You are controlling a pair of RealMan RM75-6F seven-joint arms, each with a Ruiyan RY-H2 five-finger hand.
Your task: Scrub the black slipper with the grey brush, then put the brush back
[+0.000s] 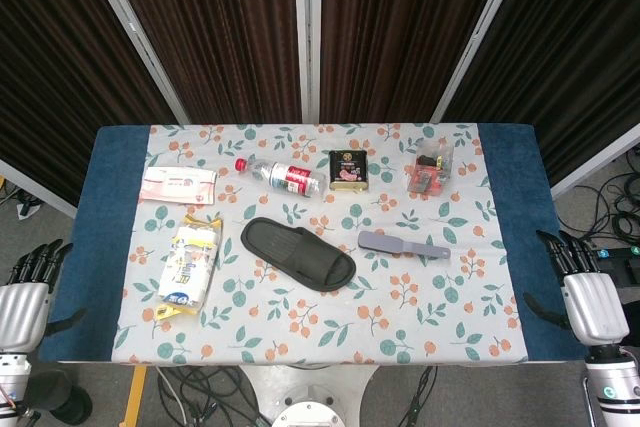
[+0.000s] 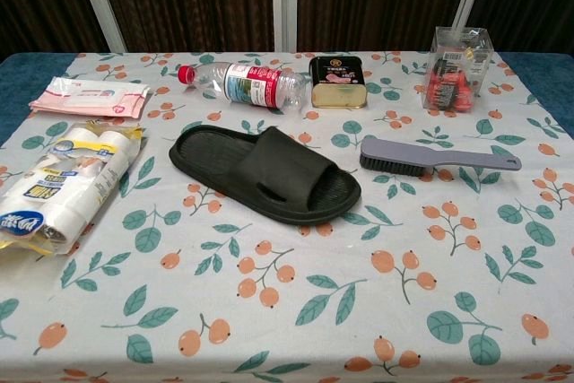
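The black slipper (image 1: 298,251) (image 2: 266,173) lies flat near the middle of the floral tablecloth, toe end toward the right. The grey brush (image 1: 403,244) (image 2: 438,156) lies on the cloth just right of it, bristles down, handle pointing right. My left hand (image 1: 24,292) hangs off the table's left edge, fingers apart, holding nothing. Off the right edge, my right hand (image 1: 585,292) is likewise empty with its fingers spread. Neither hand shows in the chest view.
Behind the slipper lie a plastic bottle (image 1: 279,176) with a red label, a tin (image 1: 349,169) and a clear box (image 1: 431,167). A pink packet (image 1: 179,185) and a yellow-white bag (image 1: 189,265) sit on the left side of the table (image 1: 110,207).
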